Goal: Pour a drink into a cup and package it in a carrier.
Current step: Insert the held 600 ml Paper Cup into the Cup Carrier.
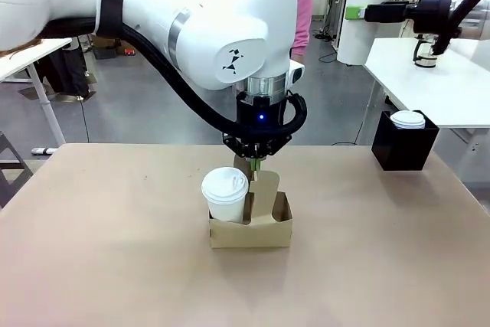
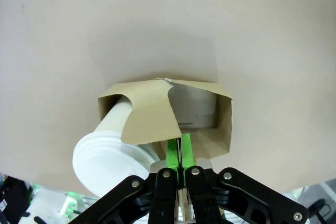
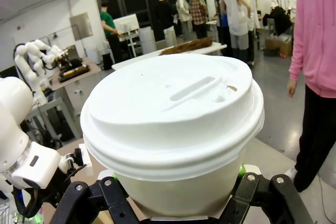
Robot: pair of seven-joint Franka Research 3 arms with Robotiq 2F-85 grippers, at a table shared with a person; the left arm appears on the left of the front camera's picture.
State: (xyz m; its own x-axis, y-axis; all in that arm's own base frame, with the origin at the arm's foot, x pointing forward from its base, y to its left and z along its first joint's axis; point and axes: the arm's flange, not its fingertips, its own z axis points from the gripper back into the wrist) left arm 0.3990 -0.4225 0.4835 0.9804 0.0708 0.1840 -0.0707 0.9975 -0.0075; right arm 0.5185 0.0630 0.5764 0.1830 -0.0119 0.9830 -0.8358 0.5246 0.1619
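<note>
The left claw point(image 1: 257, 165) points straight down over the middle of the brown tabletop point(image 1: 115, 258), its green pads point(image 2: 173, 153) pressed together on the top edge of the upright handle tab of the cardboard carrier point(image 1: 268, 231). The carrier stands on the tabletop with the tall white paper cup point(image 1: 227, 206) in the slot on the robot's left; the cup has a white plastic lid and rises well above the carrier's walls. The left arm's white wrist housing bears a small dark emblem of triangles point(image 1: 233, 63), and a blue light glows on the black ring below it. Up at the robot's right, away from the tabletop, the right claw point(image 3: 176, 203) is closed around the body of a second lidded cup point(image 3: 173, 108), a finger on each side; its lid shows a moulded ridge and a small sip hole, with no lettering legible. A black square box point(image 1: 402, 155) at the far right edge holds a third lidded cup point(image 1: 408, 119).
</note>
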